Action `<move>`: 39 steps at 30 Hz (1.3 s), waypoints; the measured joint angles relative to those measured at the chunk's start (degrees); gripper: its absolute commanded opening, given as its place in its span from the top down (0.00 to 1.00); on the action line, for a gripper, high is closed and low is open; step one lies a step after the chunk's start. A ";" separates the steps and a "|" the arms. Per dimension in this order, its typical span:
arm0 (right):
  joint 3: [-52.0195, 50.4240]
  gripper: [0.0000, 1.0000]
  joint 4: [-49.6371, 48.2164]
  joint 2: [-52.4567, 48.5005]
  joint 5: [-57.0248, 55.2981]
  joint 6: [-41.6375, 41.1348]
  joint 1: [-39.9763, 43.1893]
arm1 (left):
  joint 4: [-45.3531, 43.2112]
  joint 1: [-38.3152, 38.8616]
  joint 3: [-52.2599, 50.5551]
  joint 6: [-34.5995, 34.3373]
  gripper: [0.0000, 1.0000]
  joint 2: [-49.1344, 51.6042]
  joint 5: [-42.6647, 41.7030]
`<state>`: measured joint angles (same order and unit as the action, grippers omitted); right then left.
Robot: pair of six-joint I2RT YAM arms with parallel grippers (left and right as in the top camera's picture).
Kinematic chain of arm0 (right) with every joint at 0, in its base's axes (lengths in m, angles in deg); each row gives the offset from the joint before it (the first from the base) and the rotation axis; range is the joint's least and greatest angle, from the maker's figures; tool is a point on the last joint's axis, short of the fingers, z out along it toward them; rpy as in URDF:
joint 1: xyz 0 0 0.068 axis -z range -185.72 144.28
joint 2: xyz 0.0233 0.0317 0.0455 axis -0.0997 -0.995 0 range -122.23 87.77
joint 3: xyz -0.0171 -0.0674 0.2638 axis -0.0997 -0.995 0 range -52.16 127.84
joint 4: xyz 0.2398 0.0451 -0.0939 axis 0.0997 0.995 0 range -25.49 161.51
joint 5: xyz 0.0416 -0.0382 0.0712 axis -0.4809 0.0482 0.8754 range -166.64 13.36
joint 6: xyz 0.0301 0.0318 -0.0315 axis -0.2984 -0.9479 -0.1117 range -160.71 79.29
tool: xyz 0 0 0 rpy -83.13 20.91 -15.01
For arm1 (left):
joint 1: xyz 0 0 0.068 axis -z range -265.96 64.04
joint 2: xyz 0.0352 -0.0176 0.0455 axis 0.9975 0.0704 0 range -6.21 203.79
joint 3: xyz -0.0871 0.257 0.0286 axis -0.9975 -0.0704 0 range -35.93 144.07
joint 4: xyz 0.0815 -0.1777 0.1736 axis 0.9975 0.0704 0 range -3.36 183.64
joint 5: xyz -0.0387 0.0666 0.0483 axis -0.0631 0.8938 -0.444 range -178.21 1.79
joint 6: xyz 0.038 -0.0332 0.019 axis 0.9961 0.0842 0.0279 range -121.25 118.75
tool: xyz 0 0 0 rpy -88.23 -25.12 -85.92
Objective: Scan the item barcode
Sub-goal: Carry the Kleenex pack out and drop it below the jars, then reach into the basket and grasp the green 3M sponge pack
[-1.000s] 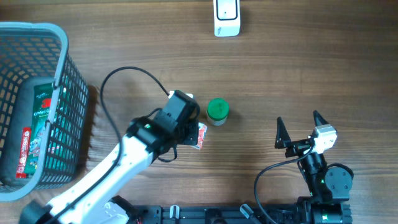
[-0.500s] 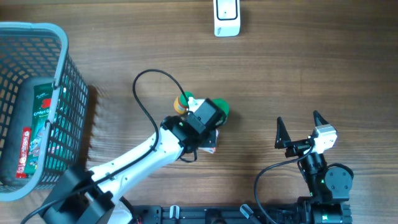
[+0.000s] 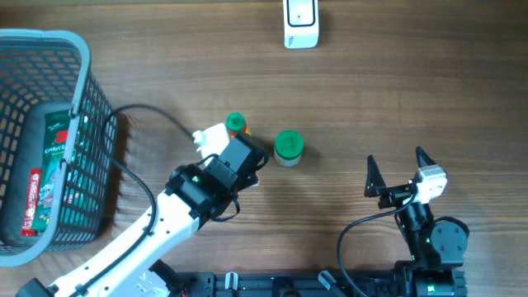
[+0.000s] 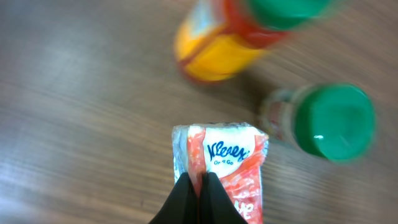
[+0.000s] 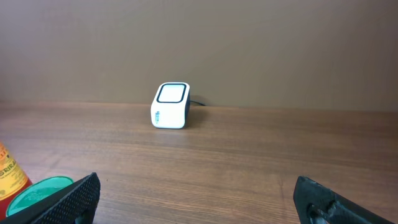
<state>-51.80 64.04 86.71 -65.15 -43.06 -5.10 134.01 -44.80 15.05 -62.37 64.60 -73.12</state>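
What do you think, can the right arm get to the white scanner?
Probably yes: the right gripper is open and empty, and only bare table lies between it and the scanner.

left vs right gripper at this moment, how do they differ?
The left gripper is shut on the Kleenex pack; the right gripper is open with nothing between its fingers. The left reaches out beside the green-lidded jar; the right sits back near its own base. The left's camera points downward; the right's looks level, toward the white scanner. Both have black fingers.
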 measured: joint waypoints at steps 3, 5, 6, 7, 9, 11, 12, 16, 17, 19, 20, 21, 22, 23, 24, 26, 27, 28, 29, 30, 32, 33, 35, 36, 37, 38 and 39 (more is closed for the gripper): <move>0.00 0.00 0.02 0.00 0.00 0.00 0.00 | 4.42 0.22 -0.37 -12.55 0.96 -0.02 0.33; 0.00 0.00 0.02 0.00 0.00 0.00 0.00 | 3.78 1.05 -1.11 -18.45 0.96 0.00 0.50; 0.00 0.00 0.02 0.00 0.00 0.00 0.00 | 2.73 1.49 -1.77 -20.13 0.96 0.00 0.52; 0.00 0.00 0.02 0.00 0.00 0.00 0.00 | 0.90 1.86 -2.91 -21.92 0.96 0.00 0.48; 0.00 0.00 0.02 0.00 0.00 0.00 0.00 | -5.57 2.03 -6.32 -24.39 0.96 0.04 0.55; 0.00 0.00 0.04 0.00 0.00 0.00 0.00 | -14.43 2.03 -9.66 -25.38 0.88 1.11 0.74; 0.00 0.00 0.04 0.00 0.00 0.00 0.00 | -16.55 2.03 -10.67 -25.59 0.87 2.14 0.74; 0.00 0.00 0.02 0.00 0.00 0.00 0.00 | -21.14 2.03 -12.31 -26.51 0.47 9.60 0.20; 0.00 0.00 0.02 0.00 0.00 0.00 0.00 | -21.38 2.03 -12.37 -26.75 0.43 9.88 -0.61; 0.00 0.00 0.02 0.00 0.00 0.00 0.00 | -21.35 2.03 -12.37 -26.40 0.39 9.42 -2.86; 0.00 0.00 0.02 0.00 0.00 0.00 0.00 | -20.98 2.03 -12.37 -26.40 0.33 8.41 -3.43; 0.00 0.00 0.02 0.00 0.00 -0.02 0.00 | -20.63 2.03 -12.48 -25.92 0.31 6.08 -3.87; 0.00 0.00 0.02 0.00 0.00 0.00 0.00 | -20.65 2.03 -12.48 -25.31 0.28 3.26 -4.07; 0.00 0.00 0.02 0.00 0.00 0.00 0.00 | -20.44 2.03 -12.48 -23.89 0.27 -0.44 -4.24; 0.00 0.00 0.02 0.00 0.00 0.00 0.00 | -19.63 2.08 -12.48 -22.69 0.10 -5.35 -3.76; 0.00 0.00 0.02 0.00 0.00 0.00 0.00 | -17.55 2.08 -12.48 -21.27 0.00 -11.47 -1.99; 0.00 0.00 0.02 0.00 0.00 0.00 0.00 | -17.35 2.08 -12.48 -19.56 0.00 -14.84 -0.66; 0.00 0.00 0.02 0.00 0.00 0.00 0.00 | -17.33 2.08 -12.48 -17.55 0.00 -17.51 1.11; 0.00 0.00 0.02 0.00 0.00 0.00 0.00 | -17.38 2.08 -12.48 -14.93 0.00 -19.41 3.08; 0.00 0.00 0.02 0.00 0.00 0.00 0.00 | -17.38 2.03 -12.48 -11.06 0.00 -21.38 5.33; 0.00 0.00 0.02 0.00 0.00 0.00 0.00 | -17.16 0.74 -11.32 -1.84 0.00 -24.26 8.44; 0.00 0.00 0.02 0.00 0.00 0.00 0.00 | -16.57 -0.57 -9.88 1.49 0.00 -24.61 9.14; 0.00 0.00 0.02 0.00 0.00 0.00 0.00 | -15.89 -5.86 -3.98 9.18 0.00 -24.70 10.03; 0.00 0.00 0.02 0.00 0.00 0.00 0.00 | -15.28 -8.70 -0.50 12.90 0.00 -24.83 10.40; 0.00 0.00 0.02 0.00 0.00 0.00 0.00 | -13.92 -11.65 2.56 16.61 0.00 -24.85 10.43; 0.00 0.00 0.02 0.00 0.00 0.00 0.00 | -12.00 -14.58 5.88 19.63 0.00 -24.63 10.62; 0.00 0.00 0.04 0.00 0.00 0.00 0.00 | -10.58 -17.22 8.96 22.40 0.00 -24.35 10.54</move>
<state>-51.80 64.09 86.71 -65.15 -43.06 -5.10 123.43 -62.02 24.01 -39.97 40.25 -62.59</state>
